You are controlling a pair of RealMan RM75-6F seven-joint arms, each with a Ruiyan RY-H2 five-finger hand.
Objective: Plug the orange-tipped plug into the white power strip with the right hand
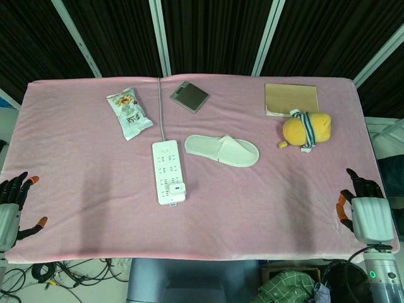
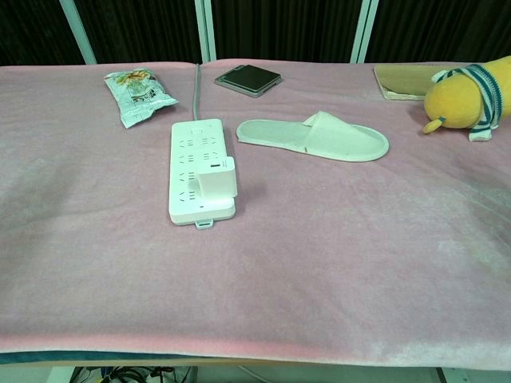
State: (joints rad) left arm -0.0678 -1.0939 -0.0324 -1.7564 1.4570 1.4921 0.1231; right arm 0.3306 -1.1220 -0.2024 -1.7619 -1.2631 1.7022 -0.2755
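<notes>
The white power strip (image 1: 165,165) (image 2: 196,159) lies left of the table's middle, its grey cable (image 1: 161,110) running to the far edge. A white plug block (image 1: 177,189) (image 2: 216,179) stands seated in the strip's near end; I see no orange on it. My right hand (image 1: 365,211) hangs off the table's front right corner, far from the strip, thumb and index fingertips touching and holding nothing. My left hand (image 1: 12,205) is off the front left edge, fingers spread and empty. Neither hand shows in the chest view.
A white slipper (image 1: 222,150) (image 2: 315,136) lies right of the strip. A snack packet (image 1: 129,112) and a dark flat device (image 1: 189,96) sit behind it. A yellow plush toy (image 1: 306,129) and a brown notebook (image 1: 291,99) are at the far right.
</notes>
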